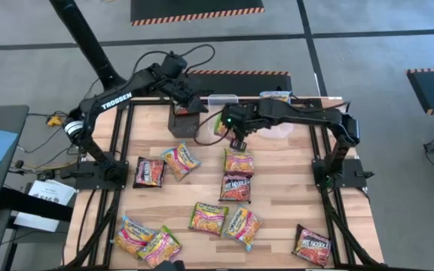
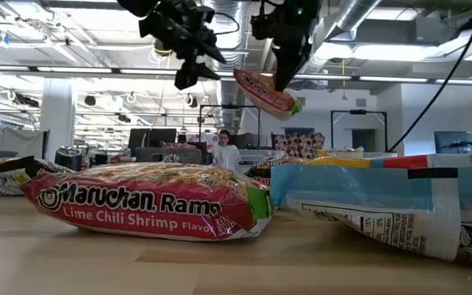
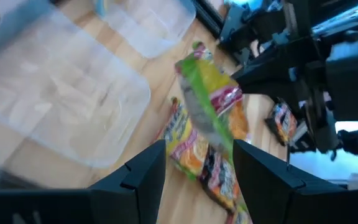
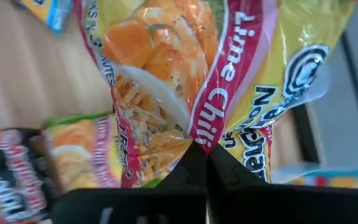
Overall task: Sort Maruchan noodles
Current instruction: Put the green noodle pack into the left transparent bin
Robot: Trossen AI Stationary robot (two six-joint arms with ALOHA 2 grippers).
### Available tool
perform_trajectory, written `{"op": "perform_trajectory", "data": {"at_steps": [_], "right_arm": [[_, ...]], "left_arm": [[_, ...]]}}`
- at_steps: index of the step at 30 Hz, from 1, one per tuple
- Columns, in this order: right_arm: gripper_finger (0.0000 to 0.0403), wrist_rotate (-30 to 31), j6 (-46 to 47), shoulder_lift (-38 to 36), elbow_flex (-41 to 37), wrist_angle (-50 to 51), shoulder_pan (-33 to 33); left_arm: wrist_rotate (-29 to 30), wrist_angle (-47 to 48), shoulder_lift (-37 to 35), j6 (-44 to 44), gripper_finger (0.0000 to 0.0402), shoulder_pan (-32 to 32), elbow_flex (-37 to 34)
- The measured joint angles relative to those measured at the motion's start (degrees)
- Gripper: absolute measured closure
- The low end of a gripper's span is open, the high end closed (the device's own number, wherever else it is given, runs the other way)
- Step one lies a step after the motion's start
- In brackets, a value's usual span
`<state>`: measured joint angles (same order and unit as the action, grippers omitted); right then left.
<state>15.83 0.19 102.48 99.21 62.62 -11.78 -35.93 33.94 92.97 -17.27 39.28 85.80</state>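
Right gripper (image 4: 197, 163) pinches a Lime Chili packet (image 4: 191, 81) tight, lifted over the table's far middle. Left gripper (image 3: 194, 163) hangs just beside, fingers wide and empty. Best to carry the packet level to a clear tub (image 3: 61, 93) and release low.

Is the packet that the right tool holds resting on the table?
No, in the low view the packet hangs high above the table, pinched in the right tool.

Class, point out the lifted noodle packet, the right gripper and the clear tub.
lifted noodle packet (image 2: 266, 93), low view, its middle
right gripper (image 4: 205, 163), right wrist view, pinched fingertips
clear tub (image 3: 61, 93), left wrist view, its bare floor
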Motion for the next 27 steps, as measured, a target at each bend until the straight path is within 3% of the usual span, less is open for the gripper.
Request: {"op": "perform_trajectory", "data": {"at_steps": [13, 27], "right_arm": [[0.0399, 2.61, -14.43, -0.09, -0.01, -6.60, -6.59], [0.0399, 2.43, -23.91, 2.97, -0.04, -15.75, -13.68]], "left_arm": [[3.33, -2.89, 0.00, -2.11, 0.0229, 0.07, 0.00], [-5.02, -14.34, -0.02, -3.70, 0.0229, 0.20, 0.00]]}}
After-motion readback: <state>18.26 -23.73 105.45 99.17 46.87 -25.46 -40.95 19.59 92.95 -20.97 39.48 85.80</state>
